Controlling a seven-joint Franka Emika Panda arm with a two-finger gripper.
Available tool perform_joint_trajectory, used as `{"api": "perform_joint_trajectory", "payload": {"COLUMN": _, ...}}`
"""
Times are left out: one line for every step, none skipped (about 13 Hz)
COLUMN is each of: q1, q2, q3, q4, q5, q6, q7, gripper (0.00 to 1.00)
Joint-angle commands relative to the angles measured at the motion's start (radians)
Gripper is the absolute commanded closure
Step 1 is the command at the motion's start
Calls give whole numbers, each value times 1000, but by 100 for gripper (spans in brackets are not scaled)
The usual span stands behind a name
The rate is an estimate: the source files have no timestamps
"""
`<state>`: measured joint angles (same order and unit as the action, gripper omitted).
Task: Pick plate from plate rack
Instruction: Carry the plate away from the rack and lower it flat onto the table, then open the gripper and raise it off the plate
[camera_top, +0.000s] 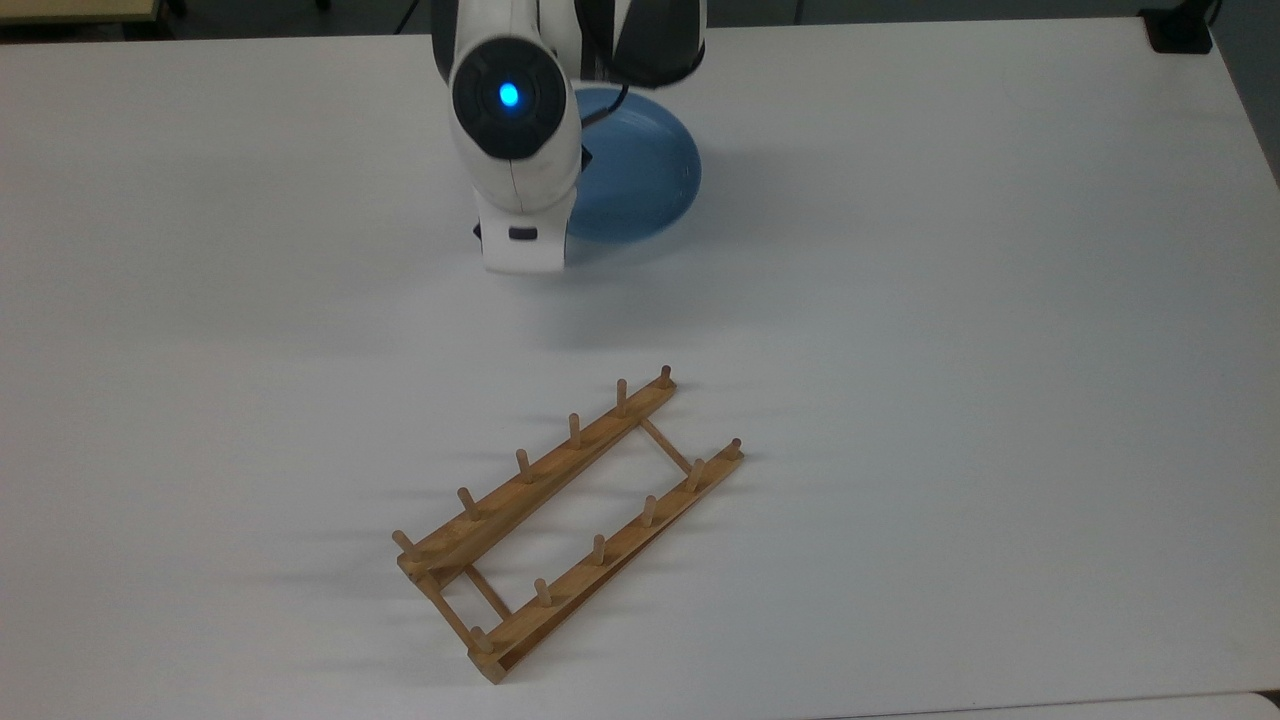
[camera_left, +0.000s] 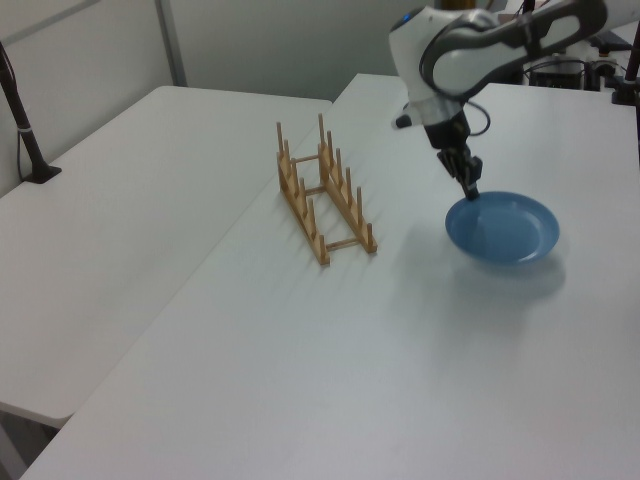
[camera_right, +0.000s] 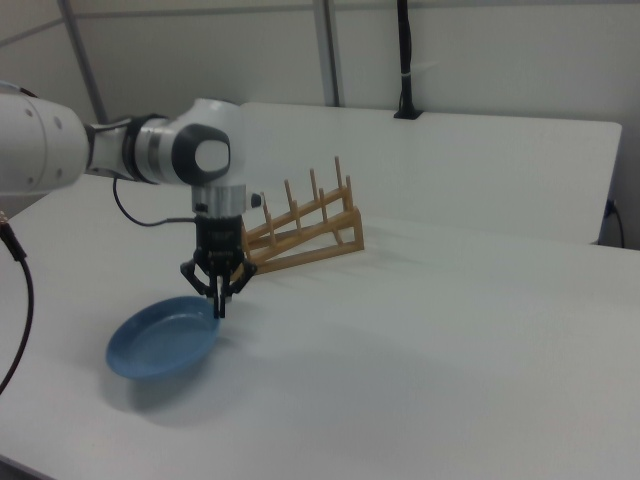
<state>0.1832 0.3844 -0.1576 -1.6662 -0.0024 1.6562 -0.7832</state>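
The light-blue plate (camera_left: 505, 230) hangs almost level, low over the white table, away from the rack. My gripper (camera_left: 470, 192) points down and is shut on the plate's rim on the side facing the rack. In the right view the gripper (camera_right: 218, 306) pinches the rim of the plate (camera_right: 155, 340) at its right edge. In the top view my arm hides part of the plate (camera_top: 640, 165). The wooden plate rack (camera_top: 570, 520) stands with nothing between its pegs, also seen as plate rack (camera_left: 322, 190) and plate rack (camera_right: 300, 235).
A second white table (camera_left: 120, 220) adjoins on the left view's left, with a black clamped post (camera_left: 25, 135) on it. A black pole (camera_right: 405, 60) rises at the right view's far edge. A black object (camera_top: 1180, 30) sits at the top view's upper right corner.
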Motion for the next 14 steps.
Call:
{"api": "perform_joint_trajectory", "payload": {"q1": 1, "q2": 46, "q3": 1, "q4": -7, "q5": 10, "q6": 79, "q7": -25, "gripper": 100}}
{"api": "perform_joint_trajectory", "payload": {"q1": 1, "q2": 56, "q3": 1, "q4": -7, "q5": 9, "q6": 92, "q7": -25, "gripper": 100}}
{"api": "perform_joint_trajectory", "payload": {"q1": -1, "q2": 62, "q3": 1, "q4": -7, "q5": 9, "q6": 106, "q7": -25, "gripper": 98}}
{"api": "perform_joint_trajectory", "payload": {"q1": -1, "q2": 62, "q3": 1, "q4": -7, "q5": 9, "q6": 109, "q7": -19, "gripper": 85}}
{"api": "perform_joint_trajectory", "payload": {"q1": -1, "q2": 60, "q3": 0, "q4": -4, "q5": 9, "q6": 109, "q7": -8, "gripper": 45}}
{"api": "perform_joint_trajectory", "payload": {"q1": -2, "q2": 51, "q3": 0, "q4": 2, "q5": 9, "q6": 102, "q7": 11, "gripper": 19}}
{"api": "perform_joint_trajectory", "payload": {"q1": -4, "q2": 35, "q3": -2, "q4": 9, "q5": 9, "q6": 97, "q7": 53, "gripper": 0}}
{"api": "perform_joint_trajectory", "payload": {"q1": -5, "q2": 18, "q3": -2, "q4": 17, "q5": 9, "q6": 97, "q7": 91, "gripper": 0}}
{"api": "perform_joint_trajectory", "payload": {"q1": -5, "q2": -1, "q3": -3, "q4": 19, "q5": 9, "q6": 96, "q7": 129, "gripper": 0}}
{"api": "perform_joint_trajectory", "payload": {"q1": -5, "q2": -24, "q3": -7, "q4": 26, "q5": 9, "q6": 91, "q7": 174, "gripper": 0}}
{"api": "perform_joint_trajectory", "payload": {"q1": -7, "q2": -51, "q3": -8, "q4": 28, "q5": 7, "q6": 88, "q7": 230, "gripper": 0}}
{"api": "perform_joint_trajectory", "payload": {"q1": -7, "q2": -91, "q3": -10, "q4": 29, "q5": 4, "q6": 85, "q7": 336, "gripper": 0}}
{"api": "perform_joint_trajectory", "payload": {"q1": -5, "q2": -126, "q3": -11, "q4": 39, "q5": -14, "q6": 85, "q7": 452, "gripper": 0}}
{"api": "perform_joint_trajectory", "payload": {"q1": -5, "q2": -150, "q3": -11, "q4": 46, "q5": -25, "q6": 83, "q7": 529, "gripper": 0}}
